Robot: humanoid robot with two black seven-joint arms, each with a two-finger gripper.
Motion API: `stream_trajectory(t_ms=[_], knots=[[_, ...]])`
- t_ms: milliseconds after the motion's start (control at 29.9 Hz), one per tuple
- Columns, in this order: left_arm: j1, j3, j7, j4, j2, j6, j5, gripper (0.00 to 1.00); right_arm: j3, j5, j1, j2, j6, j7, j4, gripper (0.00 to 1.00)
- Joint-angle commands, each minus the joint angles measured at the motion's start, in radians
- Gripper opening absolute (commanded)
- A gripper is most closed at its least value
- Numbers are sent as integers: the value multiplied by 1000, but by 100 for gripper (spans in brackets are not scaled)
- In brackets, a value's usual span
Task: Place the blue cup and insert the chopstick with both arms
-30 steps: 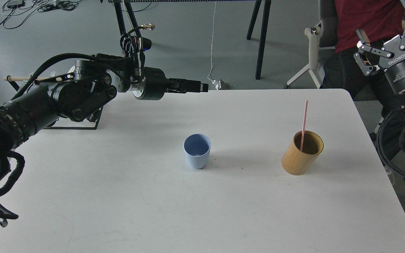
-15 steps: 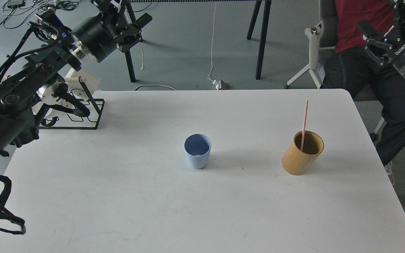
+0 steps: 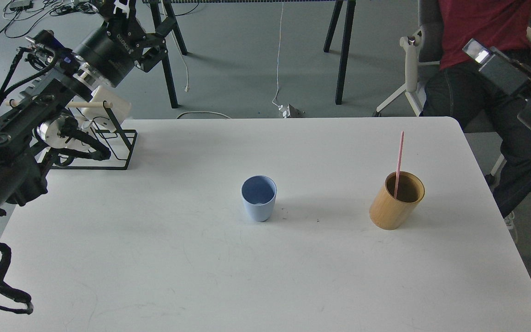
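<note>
Left hand raised, fingers spread, holding nothing, off the table.

The left gripper runs up against the picture's top edge, its upper fingertip cut off, so how its jaws stand cannot be told. Of the right arm only the blurred gripper shows at the right edge. The chopstick's lower end is hidden inside the wooden cylinder near the table's right edge
</note>
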Motion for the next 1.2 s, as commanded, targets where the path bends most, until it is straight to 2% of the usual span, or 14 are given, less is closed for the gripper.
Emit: stream_trajectory(t_ms=[0, 234, 535, 802, 1002, 1103, 1169], knots=[[13, 0, 0, 0, -8, 0, 0, 99, -40, -80, -34, 11, -35, 0, -41, 96], [30, 1, 0, 0, -19, 0, 0, 99, -136, -203, -71, 133, -102, 0, -162, 96], [42, 1, 0, 0, -19, 0, 0, 99, -210, -212, -72, 315, -105, 0, -283, 95], [58, 1, 0, 0, -17, 0, 1, 99, -216, -223, -61, 416, -105, 0, -371, 92], [61, 1, 0, 0, -17, 0, 0, 99, -218, -223, -42, 468, -105, 0, -412, 76], [61, 1, 0, 0, -17, 0, 0, 99, -221, -223, -32, 488, -105, 0, -432, 72], [62, 1, 0, 0, -17, 0, 0, 99, -222, -223, -26, 499, -105, 0, -435, 64]])
